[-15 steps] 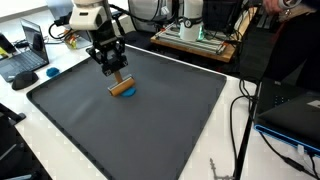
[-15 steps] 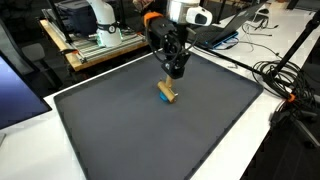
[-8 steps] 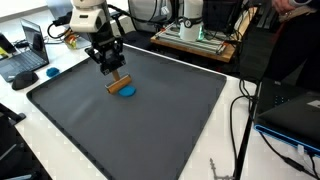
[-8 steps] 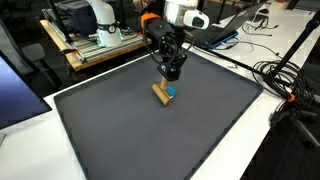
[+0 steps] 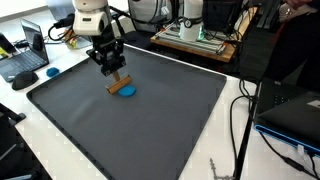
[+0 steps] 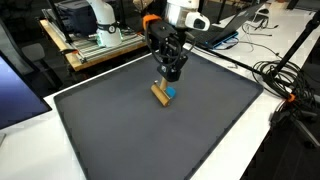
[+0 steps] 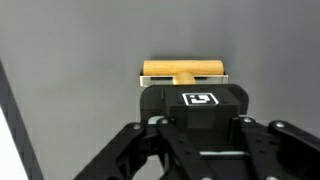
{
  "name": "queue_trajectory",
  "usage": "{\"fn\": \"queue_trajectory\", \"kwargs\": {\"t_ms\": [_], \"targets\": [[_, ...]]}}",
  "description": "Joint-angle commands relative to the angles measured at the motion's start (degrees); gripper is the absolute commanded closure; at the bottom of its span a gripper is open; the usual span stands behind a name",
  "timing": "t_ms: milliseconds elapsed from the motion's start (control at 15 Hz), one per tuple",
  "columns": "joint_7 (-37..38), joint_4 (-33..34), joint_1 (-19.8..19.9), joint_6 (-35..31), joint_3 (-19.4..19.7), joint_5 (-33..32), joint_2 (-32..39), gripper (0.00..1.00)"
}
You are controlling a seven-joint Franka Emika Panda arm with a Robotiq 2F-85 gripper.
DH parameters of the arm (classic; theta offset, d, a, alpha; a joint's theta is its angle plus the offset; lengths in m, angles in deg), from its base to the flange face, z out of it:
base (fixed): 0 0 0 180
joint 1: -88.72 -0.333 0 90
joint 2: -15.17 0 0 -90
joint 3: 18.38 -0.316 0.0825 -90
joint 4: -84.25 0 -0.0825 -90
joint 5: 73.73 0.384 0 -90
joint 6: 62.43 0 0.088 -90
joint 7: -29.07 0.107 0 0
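Clearly the wooden roller [image 5: 121, 87] is in hand: the fingers [image 5: 116, 76] are clenched on it, over the far part of the dark mat [image 5: 150, 130] that covers the table [image 5: 215, 150]. As I judge it, the grasp is made and the letting go is not. Whether the roller rests on the mat or hangs just above it, I cannot tell. Just beside it, perhaps partly under it, lies a small blue piece [image 5: 130, 93].

In both exterior views the roller [image 6: 160, 93] sits slanted beneath the arm with the blue piece [image 6: 171, 92] at its side, and most of the mat is visible. The wrist view shows none of the blue. It gives instead the roller [image 7: 183, 70] as a level bar above the black gripper housing [image 7: 200, 100], which hides the fingers, with grey mat behind and a sliver of white table [image 7: 10, 140] at the left edge.
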Motion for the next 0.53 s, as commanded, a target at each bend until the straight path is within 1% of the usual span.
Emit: {"fn": "queue_trajectory", "kwargs": {"t_ms": [0, 200, 467], "targets": [[0.3, 0.5, -1.0, 0.3, -0.9, -0.5, 1.0, 0.79], [0.1, 0.4, -1.4, 0.5, -1.1, -1.1, 0.6, 0.79], [-0.7, 0.3, -1.4, 0.5, -2.0, 0.0, 0.4, 0.79]]}}
